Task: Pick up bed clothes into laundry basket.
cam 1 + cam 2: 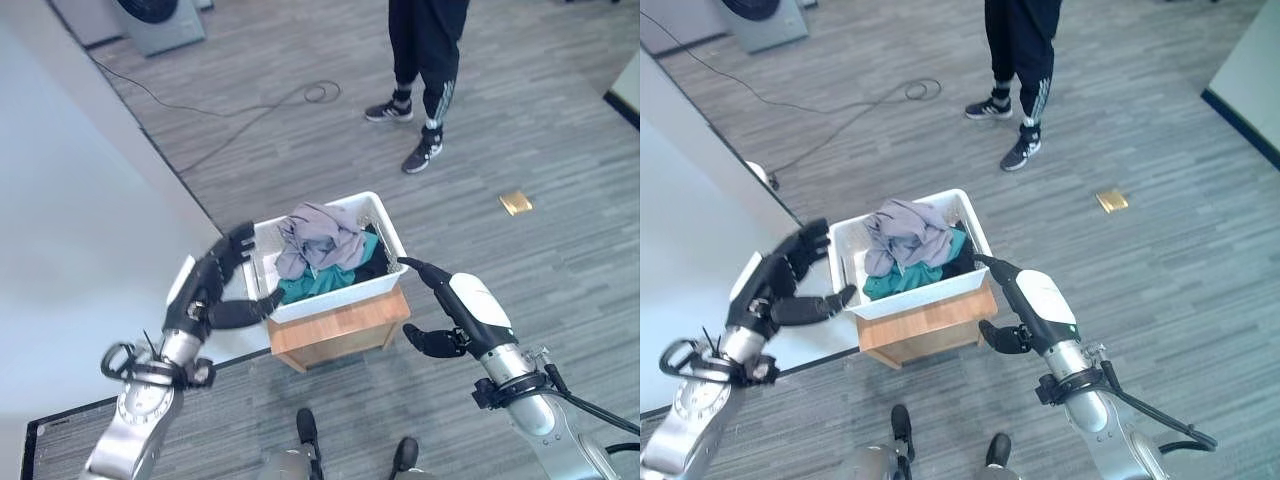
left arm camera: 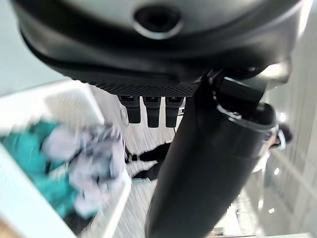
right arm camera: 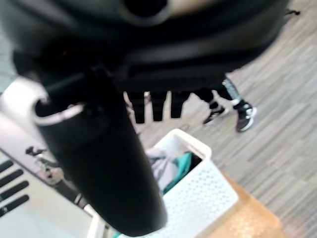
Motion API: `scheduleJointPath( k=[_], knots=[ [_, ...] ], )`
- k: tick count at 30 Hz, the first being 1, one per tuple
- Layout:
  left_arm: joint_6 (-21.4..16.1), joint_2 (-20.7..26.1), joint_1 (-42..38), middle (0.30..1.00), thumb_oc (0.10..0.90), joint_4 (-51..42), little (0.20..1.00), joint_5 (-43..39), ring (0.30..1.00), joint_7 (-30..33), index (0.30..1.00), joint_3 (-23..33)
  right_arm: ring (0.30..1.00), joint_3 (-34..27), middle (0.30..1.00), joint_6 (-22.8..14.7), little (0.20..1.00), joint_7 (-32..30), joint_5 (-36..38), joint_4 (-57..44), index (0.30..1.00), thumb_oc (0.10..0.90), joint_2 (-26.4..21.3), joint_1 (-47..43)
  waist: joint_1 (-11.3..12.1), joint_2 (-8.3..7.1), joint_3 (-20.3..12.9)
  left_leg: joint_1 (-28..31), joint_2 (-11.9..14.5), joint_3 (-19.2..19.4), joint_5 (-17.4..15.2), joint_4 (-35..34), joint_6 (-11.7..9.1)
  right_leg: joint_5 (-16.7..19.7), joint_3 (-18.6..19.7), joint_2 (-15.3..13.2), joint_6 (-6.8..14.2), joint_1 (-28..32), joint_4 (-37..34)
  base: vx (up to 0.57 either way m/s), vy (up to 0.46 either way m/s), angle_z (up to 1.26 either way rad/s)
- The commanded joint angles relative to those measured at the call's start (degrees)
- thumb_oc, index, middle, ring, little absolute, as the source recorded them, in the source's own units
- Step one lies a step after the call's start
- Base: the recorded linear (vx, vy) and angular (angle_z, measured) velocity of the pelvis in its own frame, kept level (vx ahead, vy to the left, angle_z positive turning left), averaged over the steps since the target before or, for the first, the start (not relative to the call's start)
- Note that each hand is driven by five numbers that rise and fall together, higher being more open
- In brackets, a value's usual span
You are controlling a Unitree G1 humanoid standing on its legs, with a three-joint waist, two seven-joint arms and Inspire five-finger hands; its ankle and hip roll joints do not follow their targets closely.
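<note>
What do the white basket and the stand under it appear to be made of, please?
The laundry basket looks like moulded white plastic with a smooth finish: its walls show a fine perforated grid. The stand beneath looks like light wood or wood-look board, matt, with flat panel sides and a pale orange-brown tone.

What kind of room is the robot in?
Probably a test room set up like a bedroom or laundry space. There is a white partition wall, a basket of clothes on a wooden stand, grey floor, and a person watching.
</note>
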Motion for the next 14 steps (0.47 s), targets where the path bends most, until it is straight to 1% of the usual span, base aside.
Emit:
scheduleJointPath(
  k=[1, 2, 5, 8, 9, 10, 14],
  knots=[
    [-6.9, -0.9, -5.6, 0.900, 0.800, -1.8, 0.900, 0.5, 0.900, -0.3, 0.900, 0.7, 0.900, -0.9, 0.900, -3.6, 0.900, -3.7, -1.7, -2.8, 0.900, 0.800, 0.7, -2.3, 1.0, -1.22, -7.6, 3.9, 2.4, 1.5, -5.8, 0.2, -2.6, -6.6, -0.9, -3.6, 4.2, 4.3, 0.3, -0.01, -0.047, 0.02],
    [-6.9, -0.9, -5.6, 0.900, 0.800, -1.8, 0.900, 0.5, 0.900, -0.3, 0.900, 0.7, 0.900, -0.9, 0.900, -3.6, 0.900, -3.7, -1.7, -2.8, 0.900, 0.800, 0.7, -2.3, 1.0, -1.21, -7.6, 3.9, 2.4, 1.5, -5.8, 0.2, -2.6, -6.6, -0.9, -3.6, 4.2, 4.3, 0.3, -0.01, -0.048, 0.02],
    [-6.7, -3.0, -4.7, 0.900, 0.800, -1.2, 0.900, 5.3, 0.900, 1.5, 0.900, -2.9, 0.900, -1.4, 0.900, -2.4, 0.900, -7.5, -5.4, -1.9, 0.900, 0.800, 1.9, -4.3, 1.7, -1.06, -8.8, 5.2, 2.3, 1.0, -6.1, 0.2, -2.1, -7.0, -0.6, -3.5, 3.9, 5.2, 0.3, 0.01, -0.053, 0.02],
    [-6.2, -4.1, -4.9, 0.900, 0.800, 0.3, 0.900, 7.4, 0.900, 2.8, 0.900, -5.0, 0.900, -1.3, 0.900, -1.6, 0.900, -8.9, -7.8, -1.8, 0.900, 0.800, 2.3, -4.2, 2.0, -1.02, -9.4, 6.0, 2.2, 0.8, -6.3, 0.2, -2.0, -7.2, -0.7, -3.5, 3.8, 5.9, 0.3, 0.00, -0.023, 0.00],
    [-6.2, -4.1, -4.9, 0.900, 0.800, 0.3, 0.900, 7.5, 0.900, 2.8, 0.900, -5.0, 0.900, -1.4, 0.900, -1.6, 0.900, -8.9, -7.8, -1.8, 0.900, 0.800, 2.3, -4.2, 2.0, -1.01, -9.4, 6.0, 2.2, 0.8, -6.3, 0.2, -2.0, -7.2, -0.7, -3.5, 3.8, 5.9, 0.3, 0.00, -0.036, -0.01],
    [-5.8, -3.8, -5.5, 0.900, 0.800, 1.0, 0.900, 9.6, 0.900, 3.7, 0.900, -6.0, 0.900, -1.4, 0.900, -1.1, 0.900, -9.7, -8.6, -1.8, 0.900, 0.800, 2.5, -4.2, 2.1, -1.07, -9.8, 6.2, 2.3, 0.8, -6.2, 0.2, -2.0, -7.3, -0.8, -3.3, 3.7, 6.1, 0.3, 0.00, 0.000, 0.00],
    [-5.5, -3.9, -6.4, 0.900, 0.800, 1.9, 0.900, 10.9, 0.900, 4.4, 0.900, -7.0, 0.900, -0.7, 0.900, -1.0, 0.900, -10.6, -9.3, -0.2, 0.900, 0.800, 2.7, -4.1, 2.1, -1.01, -10.1, 6.5, 2.3, 0.7, -6.2, 0.2, -2.0, -7.2, -0.7, -3.1, 3.6, 6.3, 0.3, 0.00, -0.009, 0.00]
  ],
)
